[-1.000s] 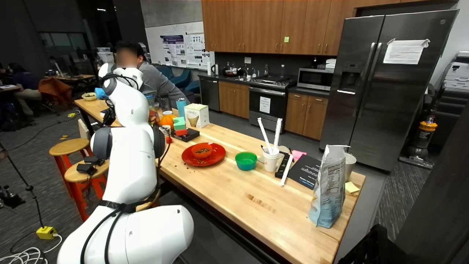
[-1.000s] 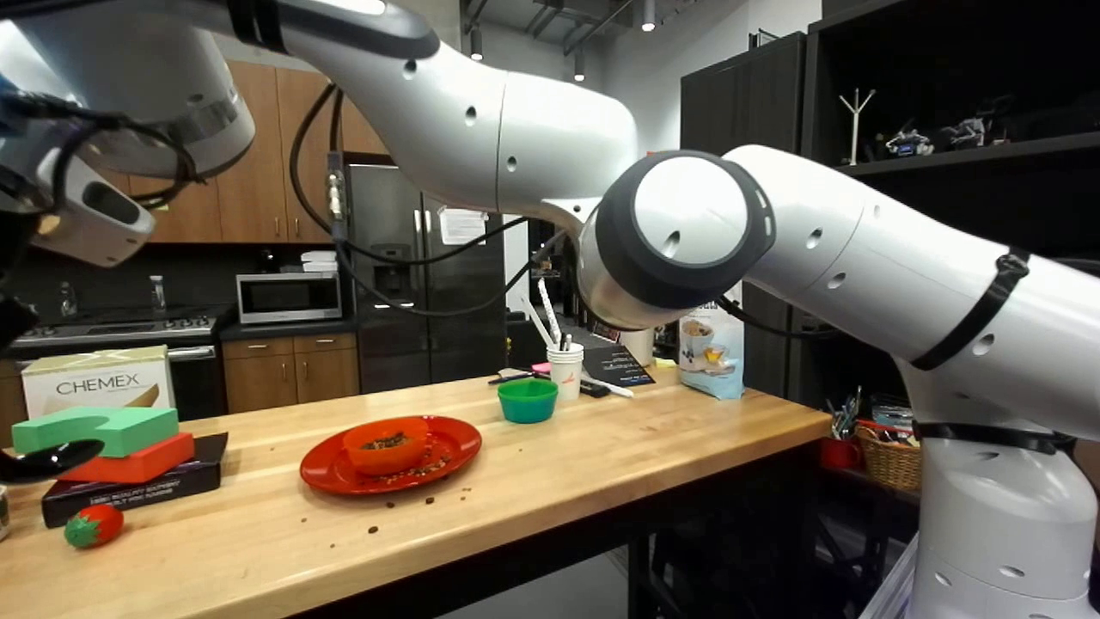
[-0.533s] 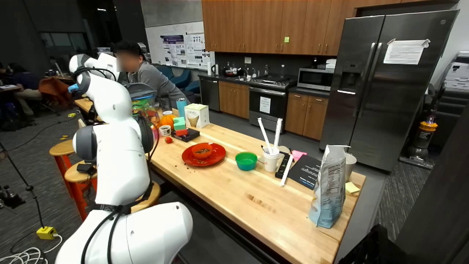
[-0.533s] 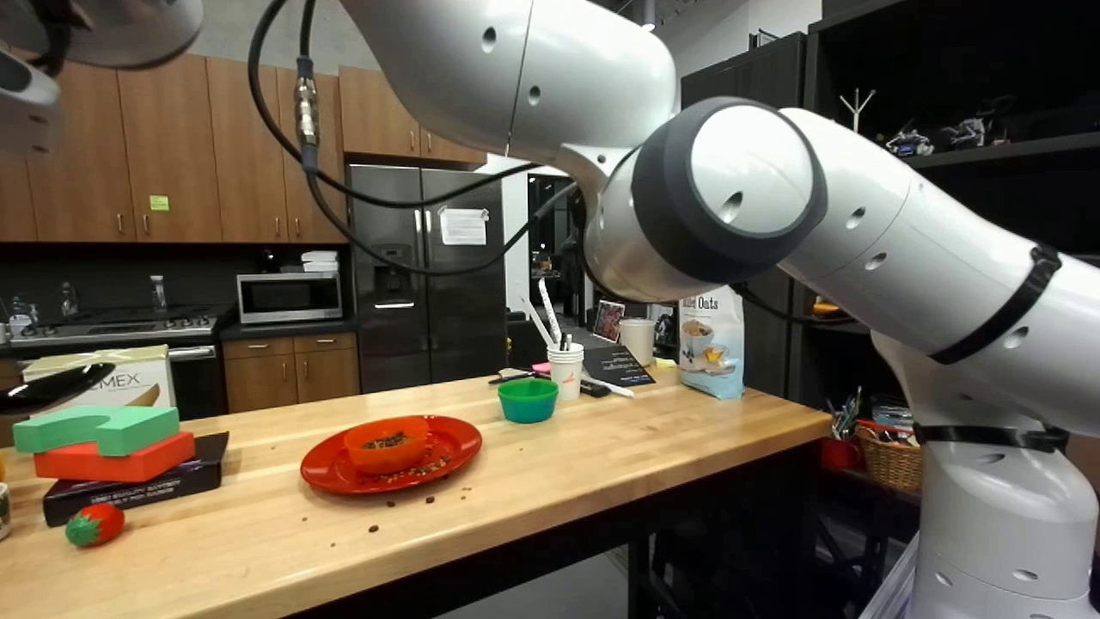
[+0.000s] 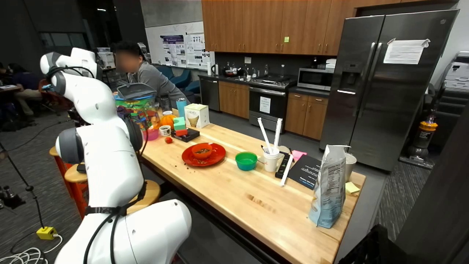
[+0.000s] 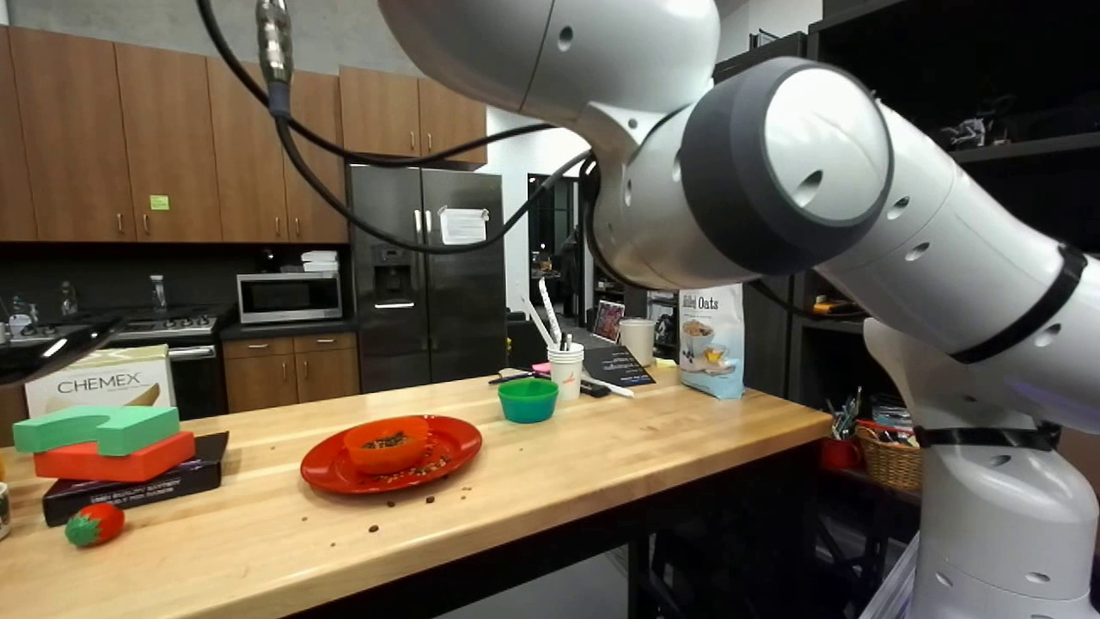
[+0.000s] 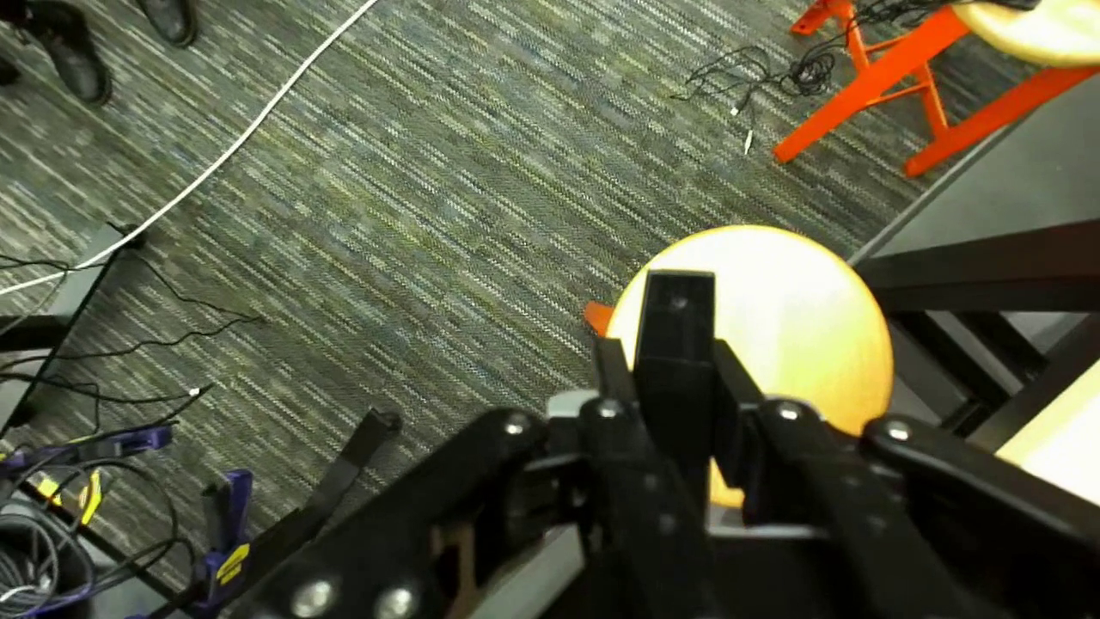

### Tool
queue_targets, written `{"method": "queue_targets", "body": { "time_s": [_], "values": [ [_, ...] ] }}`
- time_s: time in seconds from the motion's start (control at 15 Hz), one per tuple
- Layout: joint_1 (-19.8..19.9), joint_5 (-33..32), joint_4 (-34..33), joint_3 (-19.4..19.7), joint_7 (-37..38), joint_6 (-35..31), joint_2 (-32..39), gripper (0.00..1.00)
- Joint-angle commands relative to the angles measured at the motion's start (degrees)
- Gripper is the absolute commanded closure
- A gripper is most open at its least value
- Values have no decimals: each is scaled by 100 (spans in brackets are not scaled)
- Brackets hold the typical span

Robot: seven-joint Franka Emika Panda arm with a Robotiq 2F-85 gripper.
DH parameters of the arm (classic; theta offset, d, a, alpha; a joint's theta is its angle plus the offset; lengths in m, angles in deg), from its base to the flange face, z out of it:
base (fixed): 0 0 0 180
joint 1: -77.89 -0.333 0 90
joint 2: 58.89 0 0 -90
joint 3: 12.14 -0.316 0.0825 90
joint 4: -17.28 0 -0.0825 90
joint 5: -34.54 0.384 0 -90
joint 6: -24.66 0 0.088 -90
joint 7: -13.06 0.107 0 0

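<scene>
Wooden stool (image 7: 799,318): round, pale seat, below the gripper (image 7: 675,365), which pinches a black bar (image 7: 679,311) between its jaws. Bar: straight, square-ended; lower length lost against dark jaws. In an exterior view, glossy black piece (image 6: 53,351) cut off at frame edge; connection unverified.

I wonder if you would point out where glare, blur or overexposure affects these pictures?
Wrist view: the stool seat behind the gripper is washed out toward white, and the gripper's near parts look soft; in an exterior view, a bright glint lies on the black utensil; in an exterior view, the person's face is blurred.
</scene>
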Motion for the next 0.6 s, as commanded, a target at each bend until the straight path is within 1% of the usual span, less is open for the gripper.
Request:
{"method": "queue_targets", "body": {
  "time_s": [0.0, 0.2, 0.27, 0.33, 0.47, 0.53],
  "values": [
    [-369, -332, 152, 251, 797, -41, -309, 94],
    [-628, -550, 158, 345, 975, -139, -402, 94],
    [-481, -394, 195, 212, 763, -143, -296, 94],
    [-531, -413, 171, 221, 779, -142, -293, 76],
    [-581, -425, -208, 228, 801, 33, -52, 76],
    [-569, -428, -282, 230, 803, 69, 8, 76]
  ]
}}
